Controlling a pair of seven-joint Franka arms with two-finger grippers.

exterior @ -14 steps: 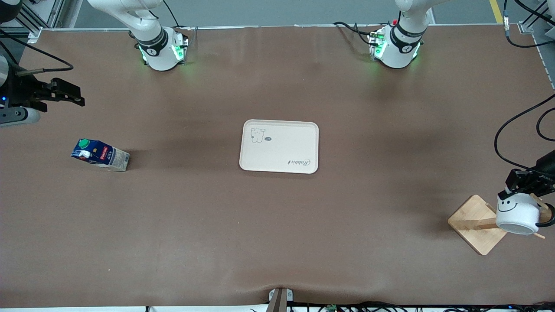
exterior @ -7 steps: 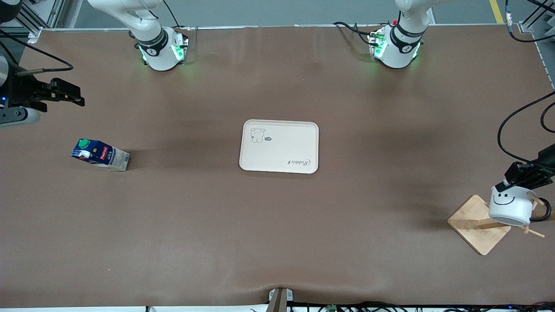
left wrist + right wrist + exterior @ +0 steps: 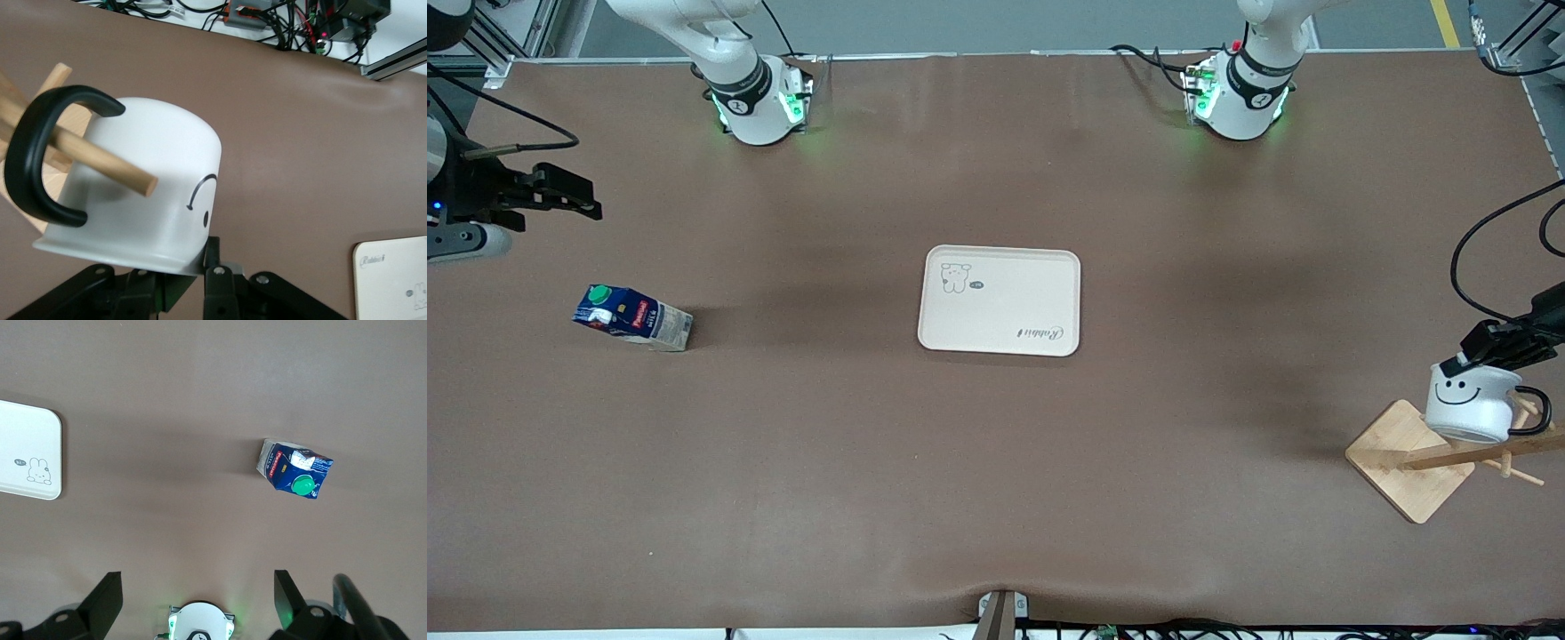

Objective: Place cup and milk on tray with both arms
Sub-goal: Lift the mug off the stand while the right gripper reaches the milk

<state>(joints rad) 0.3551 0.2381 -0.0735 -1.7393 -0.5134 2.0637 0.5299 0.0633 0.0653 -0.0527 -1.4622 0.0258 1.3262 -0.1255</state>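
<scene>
The white cup (image 3: pixel 1469 404) with the smiley face hangs in the air over the wooden peg rack (image 3: pixel 1405 462) at the left arm's end of the table. My left gripper (image 3: pixel 1465 363) is shut on its rim. In the left wrist view the cup (image 3: pixel 147 193) is tilted and a wooden peg (image 3: pixel 100 163) passes through its black handle (image 3: pixel 40 160). The milk (image 3: pixel 633 318) sits on the table at the right arm's end. My right gripper (image 3: pixel 574 197) is open and empty, up in the air beside it. The cream tray (image 3: pixel 1000 300) lies bare at the table's middle.
The right wrist view shows the milk (image 3: pixel 295 469) and a tray corner (image 3: pixel 30 450). The rack's square base and slanted pegs (image 3: pixel 1476 455) lie under the cup. Black cables (image 3: pixel 1463 267) hang by the left arm. The right arm's base (image 3: pixel 756 102) and the left arm's base (image 3: pixel 1240 93) stand at the back edge.
My left gripper has lifted the cup up along the rack's peg and away from the front camera. The right arm, the milk and the tray have not moved.
</scene>
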